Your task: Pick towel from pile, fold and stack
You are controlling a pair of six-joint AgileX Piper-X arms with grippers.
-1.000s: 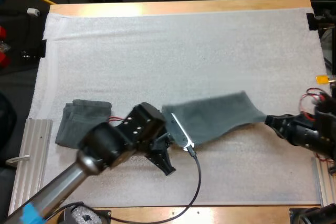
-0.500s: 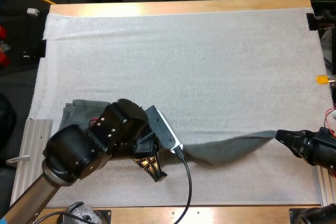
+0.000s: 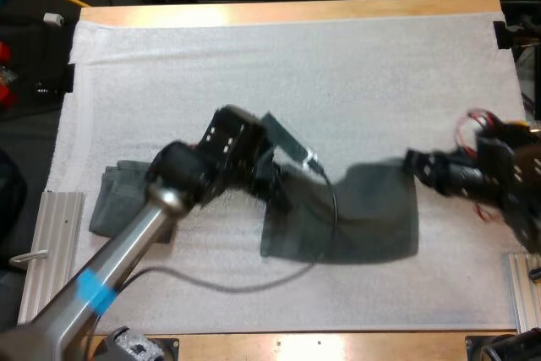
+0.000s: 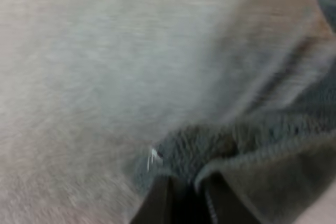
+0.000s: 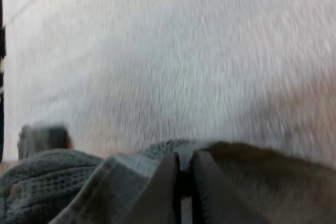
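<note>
Towel (image 3: 363, 217) spread between both grippers, hanging toward 5 o'clock of the mat (image 3: 296, 65). Left gripper (image 3: 283, 194) clamps its 10 o'clock corner, fingers (image 4: 157, 205) pressing the cloth from both sides. Right gripper (image 3: 412, 163) pinches the 2 o'clock corner likewise. Folded towel (image 3: 114, 196) lies at the mat's 8 o'clock, partly hidden by the left arm.

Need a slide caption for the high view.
Left gripper and right gripper hold a dark grey-green towel over the white mat.
</note>
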